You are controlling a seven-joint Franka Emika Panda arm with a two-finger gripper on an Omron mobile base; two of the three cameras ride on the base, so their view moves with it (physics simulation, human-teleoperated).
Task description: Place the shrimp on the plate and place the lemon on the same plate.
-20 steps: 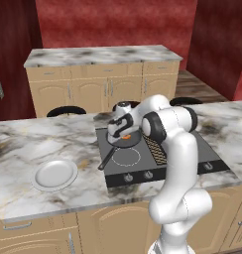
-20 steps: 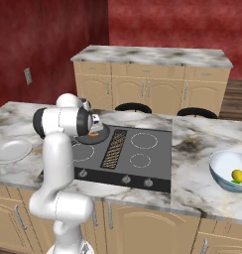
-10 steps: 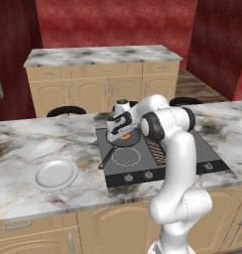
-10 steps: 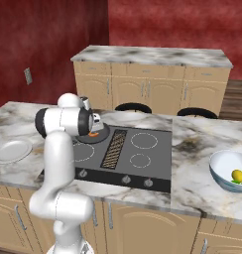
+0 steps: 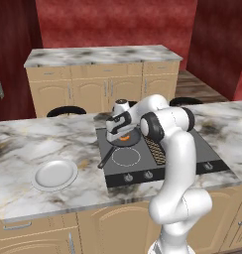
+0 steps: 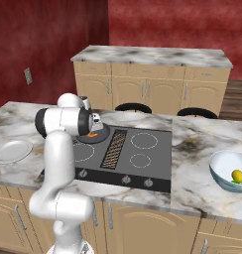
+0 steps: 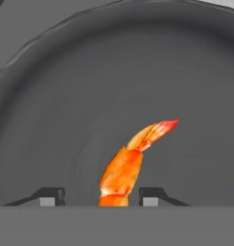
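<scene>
The jaws (image 7: 99, 198) are seen partly open, one tip at each side of the shrimp (image 7: 130, 166), whose thick end lies between them without visible contact; whether it is gripped cannot be told. The shrimp is carried by the black pan (image 7: 66, 96) directly under the jaws. On the bench (image 5: 24, 144), the plate (image 5: 55, 174) is set well apart from the jaws, and the lemon (image 6: 237, 175) is held in a bluish bowl (image 6: 218, 168) farther still.

Orange-red shrimp (image 7: 126, 168), black pan (image 7: 66, 96), yellow lemon (image 6: 237, 175), white-grey plate (image 5: 41, 181).
</scene>
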